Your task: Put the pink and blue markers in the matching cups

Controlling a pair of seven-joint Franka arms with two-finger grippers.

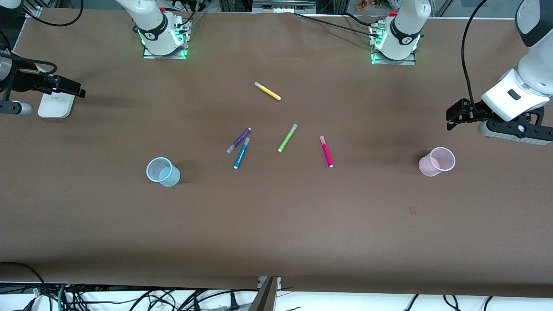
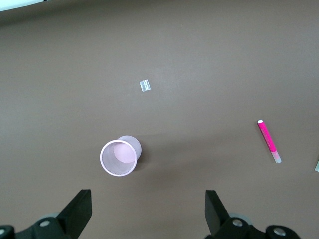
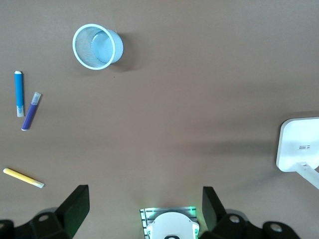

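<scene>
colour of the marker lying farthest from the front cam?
Yellow marker with a pale cap; front view shows it best.

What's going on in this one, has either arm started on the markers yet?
Not yet. Both hands are open and hold nothing: the left hand hangs above the pink cup, the right hand waits at its end of the table. The pink marker and blue marker lie flat mid-table among purple, green and yellow pens. The blue cup stands upright, holding no marker.
</scene>
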